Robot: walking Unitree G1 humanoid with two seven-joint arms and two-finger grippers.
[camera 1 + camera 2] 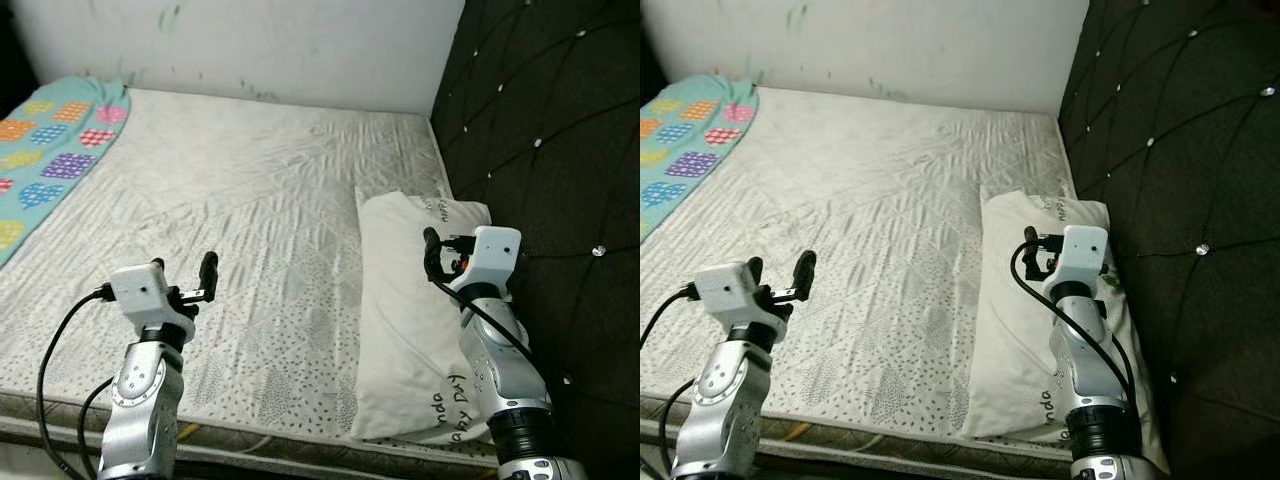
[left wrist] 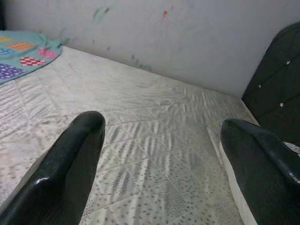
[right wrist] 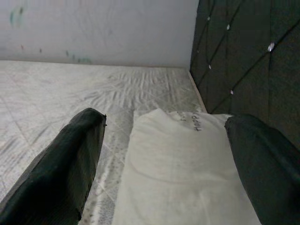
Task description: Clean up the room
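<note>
Near, my left gripper hovers over the bare mattress, fingers spread and empty; my right gripper, likewise spread, hangs well above the pillow. The pillow lies on the right, beside the black headboard. It looks soft, light and yielding, so I judge its near edge the best place to pinch; far left lies a patterned blanket.

I see two round silver metal arms, each topped with a white boxy wrist block. Looping black cables run along them. The long, smooth black fingers have rounded tips, and a small red bit shows by the right block.
</note>
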